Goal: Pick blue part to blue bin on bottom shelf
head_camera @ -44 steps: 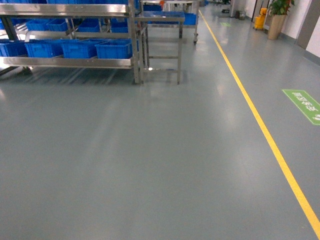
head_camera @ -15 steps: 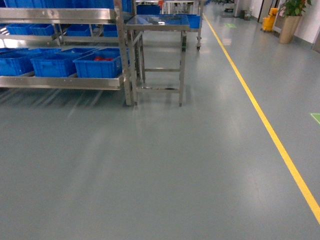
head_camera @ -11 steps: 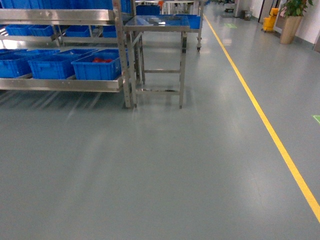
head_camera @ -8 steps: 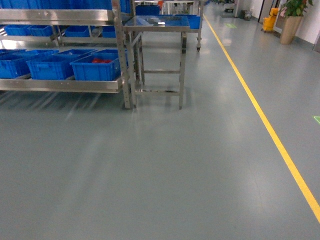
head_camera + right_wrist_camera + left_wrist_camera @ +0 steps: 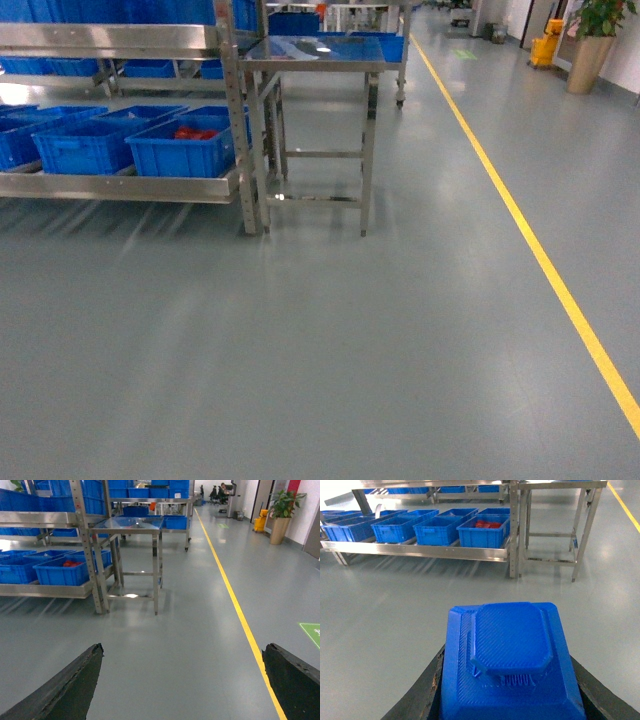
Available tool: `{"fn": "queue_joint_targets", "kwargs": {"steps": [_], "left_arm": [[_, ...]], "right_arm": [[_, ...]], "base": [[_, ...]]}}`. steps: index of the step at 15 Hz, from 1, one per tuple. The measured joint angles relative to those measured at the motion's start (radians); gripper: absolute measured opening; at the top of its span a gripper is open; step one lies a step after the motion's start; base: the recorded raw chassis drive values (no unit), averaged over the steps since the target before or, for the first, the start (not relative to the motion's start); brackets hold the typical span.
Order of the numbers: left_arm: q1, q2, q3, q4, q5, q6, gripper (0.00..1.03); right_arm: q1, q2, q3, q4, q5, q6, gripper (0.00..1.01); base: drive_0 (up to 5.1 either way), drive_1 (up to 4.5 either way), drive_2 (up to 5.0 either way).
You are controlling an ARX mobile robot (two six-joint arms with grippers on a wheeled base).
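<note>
A blue part [image 5: 510, 660], a ribbed square block with a raised octagonal top, fills the lower left wrist view. My left gripper [image 5: 510, 702] is shut on it, one black finger [image 5: 422, 700] pressed against each side. The bottom shelf [image 5: 120, 187] of the steel rack lies ahead on the left, carrying a row of blue bins [image 5: 85, 145]. The bin nearest the rack's corner post [image 5: 482, 530] holds red pieces. My right gripper [image 5: 182, 680] hangs open over bare floor, holding nothing. Neither gripper shows in the head view.
A steel table [image 5: 315, 50] stands right beside the rack's corner post [image 5: 240, 130]. A yellow floor line [image 5: 540, 260] runs along the right, with a green marking [image 5: 312, 632] beyond it. A potted plant [image 5: 590, 40] and a yellow bucket [image 5: 548, 50] stand far off.
In the head view the rack and steel table have grown larger and slid lower, so my base has rolled closer. The bin with red pieces has come into view.
</note>
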Motion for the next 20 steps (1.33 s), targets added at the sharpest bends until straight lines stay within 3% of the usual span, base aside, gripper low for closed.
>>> {"fn": "queue_joint_targets", "kwargs": {"steps": [20], "left_arm": [[0.001,0.001,0.000,-0.001,0.000,0.000,0.44]], "right_arm": [[0.000,0.000,0.000,-0.007,0.000,0.000,0.98]], "base": [[0.0,4.33,-4.3]]}}
